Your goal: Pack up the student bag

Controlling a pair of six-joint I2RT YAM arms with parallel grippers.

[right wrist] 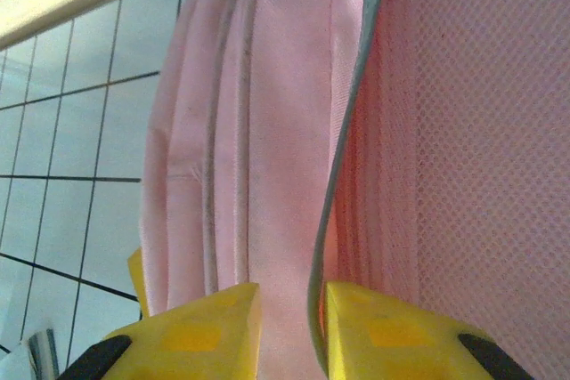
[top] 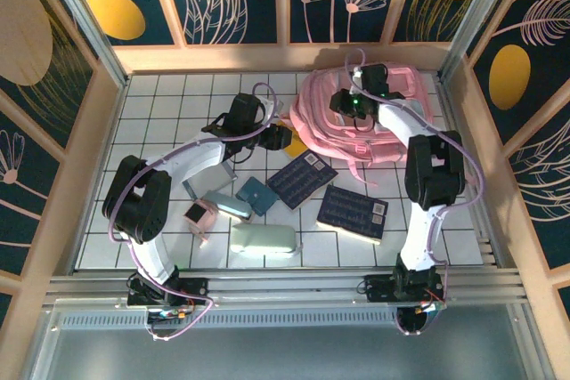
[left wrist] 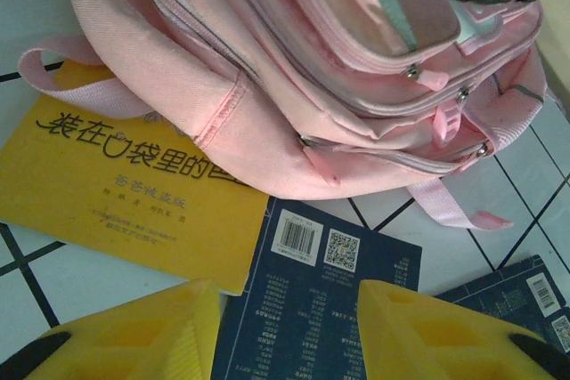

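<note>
The student bag (top: 325, 100) lies at the far right of the tiled surface (top: 160, 104), with its lower edge overlapping a yellow book (left wrist: 116, 184). The right jaws are drawn nearly together with a fold of the bag's pink fabric between them. Firm contact with the fold on both sides is not clear. The left jaws stand apart, holding nothing, above a dark blue book (left wrist: 312, 309) just beside the bag.

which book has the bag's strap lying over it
The yellow book: a strap of the student bag crosses its upper corner. The dark blue book beside it has none.
</note>
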